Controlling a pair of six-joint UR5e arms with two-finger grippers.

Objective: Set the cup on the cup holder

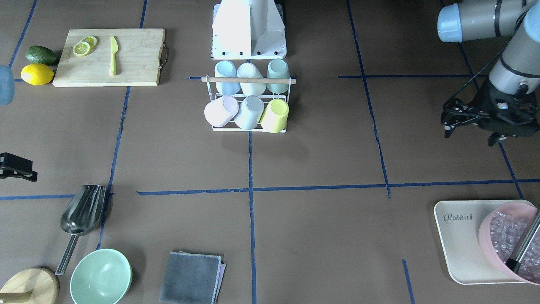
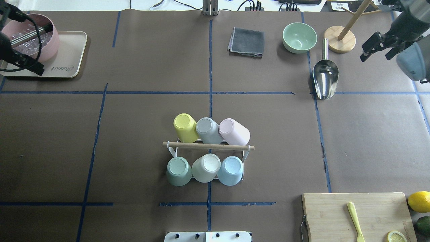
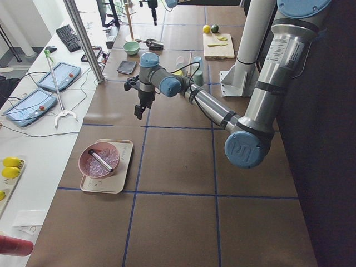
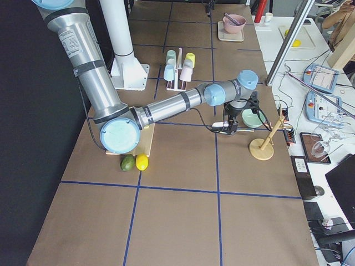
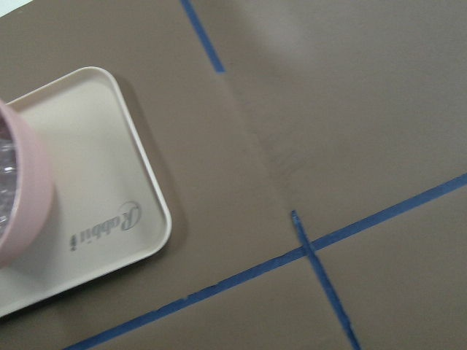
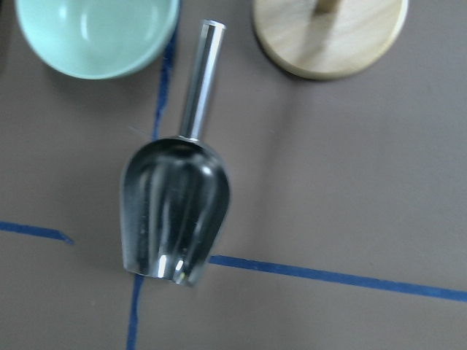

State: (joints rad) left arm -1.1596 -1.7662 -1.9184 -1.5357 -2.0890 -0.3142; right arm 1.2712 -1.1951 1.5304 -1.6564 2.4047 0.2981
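**tableguy:** ok so what's nearest the robot?

**ur5fan:** On its right there's the board (image 2: 336,211) with a yellow knife (image 2: 355,220) and a lemon slice (image 2: 396,237) on it. A lemon (image 2: 420,201) and an avocado (image 2: 424,224) sit just beside it.

**tableguy:** and the cups?

**ur5fan:** Mid-table, right in front of the base. The rack (image 2: 208,145) is full, with six cups upside down on the prongs. The near row is the green cup (image 2: 178,170), cream cup (image 2: 206,167) and blue cup (image 2: 230,169). Past the rod are the yellow cup (image 2: 185,127), grey cup (image 2: 209,130) and pink cup (image 2: 234,131), all leaning away from the rod.

**tableguy:** grippers grabbing anything?

**ur5fan:** Nope. The right gripper (image 2: 375,57) hangs over the far right side with its jaws spread, and its wrist cam looks straight down on the scoop (image 2: 325,79). The left gripper (image 1: 470,135) is also spread wide, up in the air near the tray (image 2: 72,60).

**tableguy:** far edge?

**ur5fan:** The tray carries a pink bowl (image 2: 50,43) of clear cubes with a metal tool resting in it. Further along that edge are a grey cloth (image 2: 246,42), a green bowl (image 2: 299,37) and a wooden stand (image 2: 342,42)
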